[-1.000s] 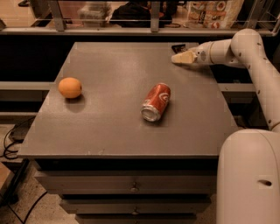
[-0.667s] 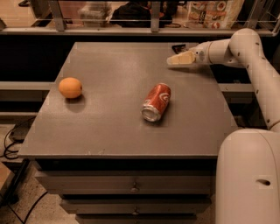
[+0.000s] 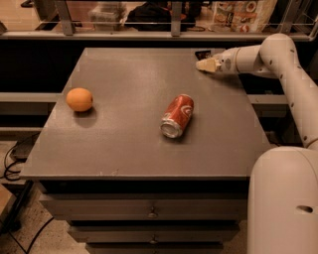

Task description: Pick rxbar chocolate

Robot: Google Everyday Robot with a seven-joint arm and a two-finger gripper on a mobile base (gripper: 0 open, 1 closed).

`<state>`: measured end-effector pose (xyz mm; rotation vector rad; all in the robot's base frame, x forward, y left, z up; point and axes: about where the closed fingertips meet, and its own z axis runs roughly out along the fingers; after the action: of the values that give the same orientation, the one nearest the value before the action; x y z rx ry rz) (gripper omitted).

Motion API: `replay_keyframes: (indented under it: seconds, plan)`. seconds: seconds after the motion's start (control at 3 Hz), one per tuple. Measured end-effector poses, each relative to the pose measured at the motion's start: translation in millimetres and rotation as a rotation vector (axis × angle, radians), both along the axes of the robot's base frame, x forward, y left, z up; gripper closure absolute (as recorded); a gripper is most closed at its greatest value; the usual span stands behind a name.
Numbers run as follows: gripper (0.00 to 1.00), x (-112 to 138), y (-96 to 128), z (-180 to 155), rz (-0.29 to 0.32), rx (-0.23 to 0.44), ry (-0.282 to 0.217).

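Dim, warm light. Grey table (image 3: 124,144) filling the middle, 3 drawers (image 3: 149,214) under its front edge. Behind it a rail (image 3: 149,34) on metal posts (image 3: 175,17), printed packets (image 3: 241,12) beyond at right. Black cables (image 3: 10,161) on speckled floor (image 3: 35,233), lower left. Tool (image 3: 204,64) over the table's far right corner.
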<state>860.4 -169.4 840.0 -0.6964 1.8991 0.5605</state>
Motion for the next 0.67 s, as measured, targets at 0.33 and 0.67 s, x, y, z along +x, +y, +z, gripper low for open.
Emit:
replay_keyframes:
  seconds: [0.33, 0.67]
  plan:
    - [0.81, -3, 6, 6, 0.014, 0.010, -0.019]
    - [1.00, -8, 17, 28, 0.040, 0.017, -0.072]
